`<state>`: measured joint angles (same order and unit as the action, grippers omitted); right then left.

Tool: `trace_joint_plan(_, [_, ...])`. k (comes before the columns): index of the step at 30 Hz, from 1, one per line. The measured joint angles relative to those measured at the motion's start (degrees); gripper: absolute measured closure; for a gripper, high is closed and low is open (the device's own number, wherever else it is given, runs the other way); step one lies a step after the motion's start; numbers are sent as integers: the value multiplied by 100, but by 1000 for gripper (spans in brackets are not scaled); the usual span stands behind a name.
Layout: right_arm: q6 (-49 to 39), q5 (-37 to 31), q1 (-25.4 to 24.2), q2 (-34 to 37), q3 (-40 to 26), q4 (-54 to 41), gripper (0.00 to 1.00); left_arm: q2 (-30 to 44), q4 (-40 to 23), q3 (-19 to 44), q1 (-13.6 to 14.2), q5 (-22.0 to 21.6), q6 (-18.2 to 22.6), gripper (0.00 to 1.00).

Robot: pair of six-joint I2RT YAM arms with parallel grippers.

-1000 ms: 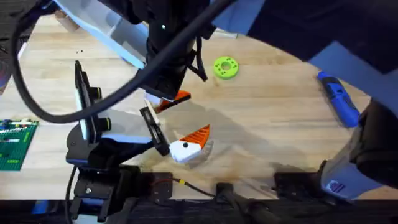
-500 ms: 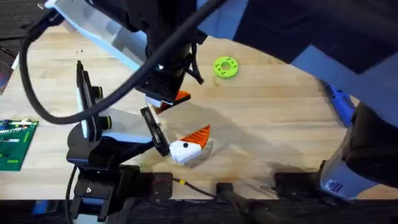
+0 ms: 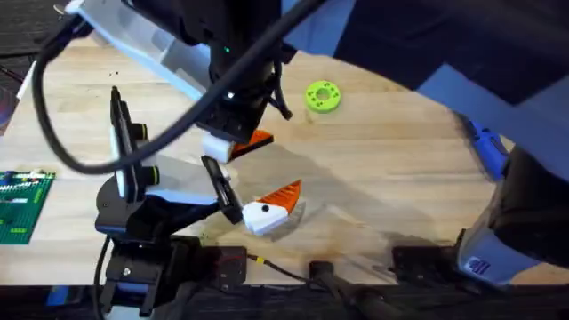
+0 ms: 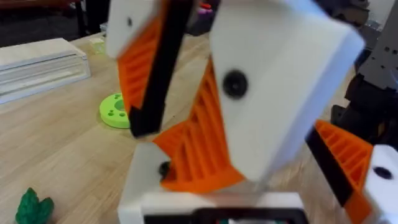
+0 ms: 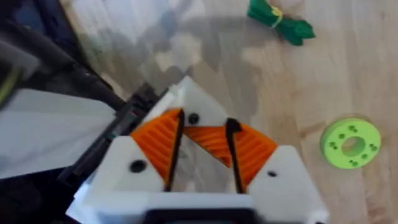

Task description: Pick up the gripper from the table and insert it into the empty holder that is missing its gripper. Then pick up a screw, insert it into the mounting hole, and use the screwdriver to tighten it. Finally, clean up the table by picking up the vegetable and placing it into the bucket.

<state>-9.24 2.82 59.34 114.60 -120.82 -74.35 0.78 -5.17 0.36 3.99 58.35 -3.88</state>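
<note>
At mid-surface (image 3: 373, 169), right hand (image 3: 236, 142) low over the wood, reaching across from a big dark blurred arm under the overhead camera. Orange wedge (image 3: 258, 140) sticking out at its tip. That's the hand's own pad. Right hand's state: cannot tell, spread or pinching. From the right wrist, right hand (image 5: 202, 155) white with orange ribbed faces. White block (image 5: 189, 102) with a dark hole at its far end; touching or just past it, can't tell.

Just toward the bases from there, left hand (image 3: 271, 209), white and orange, low over the surface at the end of the left arm. From the left wrist, left hand (image 4: 273, 180) blurred, with a big white-and-orange piece close in front. State: cannot tell.

Vegetable (image 5: 280, 22) flat on the wood, near the hands, apart from both; also low in the left wrist view (image 4: 34, 208). Lime disc (image 3: 322, 96) on the far side of the surface, well apart from the vegetable.

Screwdriver (image 3: 487, 151) lying at the right side of the surface, partly hidden by the right arm, well apart from both hands.

Green board (image 3: 18, 204) at the left edge.
</note>
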Motion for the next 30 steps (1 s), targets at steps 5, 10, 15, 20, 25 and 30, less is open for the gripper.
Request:
trace_joint_plan(5, [47,-80,-298,-61,-49,-33,20,-4,4,0,0,17,80,7])
trace_joint_plan(10, [49,-19,-755,-65,-459,395,12,-4,4,0,0,17,105,8])
trace_joint_plan(15, [71,-21,-1321,-65,-489,795,10,-4,4,0,0,17,110,8])
trace_joint_plan(20, [235,-40,-1843,-76,-489,792,10,-4,4,0,0,17,112,8])
trace_joint_plan(25, [461,-74,-2599,-288,-489,637,9,-4,4,0,0,17,112,8])
trace_joint_plan(30, [514,-199,-3446,-840,-489,279,7,-4,4,0,0,17,112,8])
